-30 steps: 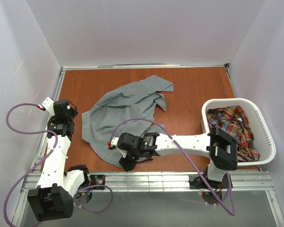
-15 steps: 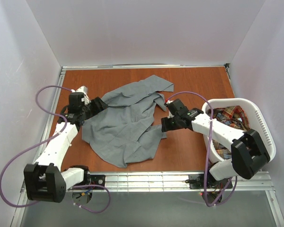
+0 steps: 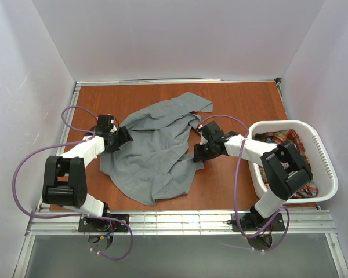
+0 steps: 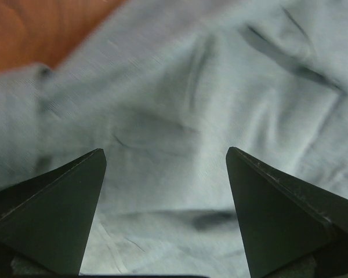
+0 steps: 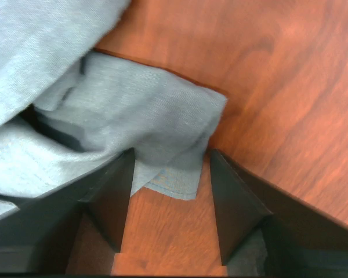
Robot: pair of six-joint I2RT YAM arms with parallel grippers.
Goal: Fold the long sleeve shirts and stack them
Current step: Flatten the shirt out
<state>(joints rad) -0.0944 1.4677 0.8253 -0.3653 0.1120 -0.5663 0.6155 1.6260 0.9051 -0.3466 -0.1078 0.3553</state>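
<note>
overall: early stage, nothing folded, nothing stacked.
grey shirt [image 3: 153, 156]: crumpled and half spread on the table [image 3: 243, 104], centre-left. wrinkled all over, one part trailing toward the far edge, no clean fold line visible.
plaid shirt [image 3: 278, 140]: bunched inside the laundry basket [image 3: 326, 162] at the right edge, not out yet.
left gripper [image 3: 123, 134]: at the grey shirt's left edge, jaws wide apart just over the cloth, nothing pinched.
right gripper [image 3: 198, 152]: at the shirt's right side, jaws part open, straddling a cuff-like end of grey cloth on the wood. not clamped as far as i can see.
done: grey shirt lies on the table, not in the basket. that's all.
left to do: flatten grey, fold sleeves and body, then pull plaid out, fold it, stack the two.
estimate: well under halfway.
</note>
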